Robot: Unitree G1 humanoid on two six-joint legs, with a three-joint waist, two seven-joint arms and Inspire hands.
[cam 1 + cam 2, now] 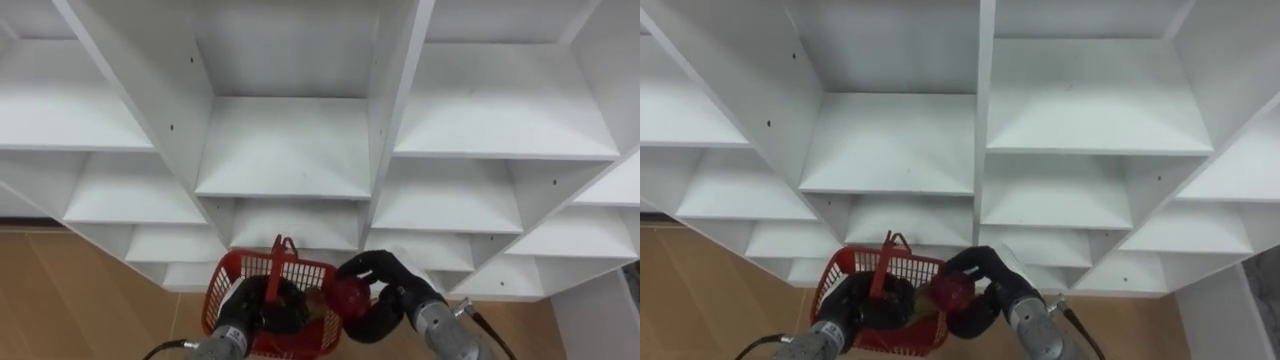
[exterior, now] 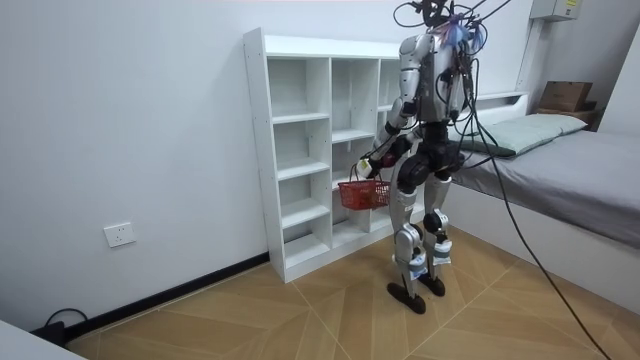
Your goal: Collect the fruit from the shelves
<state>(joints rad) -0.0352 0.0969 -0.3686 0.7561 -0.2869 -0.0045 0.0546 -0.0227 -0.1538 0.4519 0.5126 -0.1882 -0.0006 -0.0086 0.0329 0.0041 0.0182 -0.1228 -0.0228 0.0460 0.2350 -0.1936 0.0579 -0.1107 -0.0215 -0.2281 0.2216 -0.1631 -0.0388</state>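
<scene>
fruit (image 1: 350, 296), round and red, is clasped in my right hand (image 1: 392, 292). red plastic basket (image 1: 228, 278) lies just left, gripped by my left hand (image 1: 248, 308).

Shelf bays (image 1: 283, 150) are left open f. reach; sideways passage is barred by upright dividers (image 1: 392, 100); low bays are fronted by basket (image 1: 220, 290).

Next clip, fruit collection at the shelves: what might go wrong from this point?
1. The right robot hand holds the red fruit at the right rim of the red basket, not well inside. If it is released here, it may fall outside onto the floor.
2. The left robot hand seems to grip the basket by its handle, so added weight might tilt it.
</scene>
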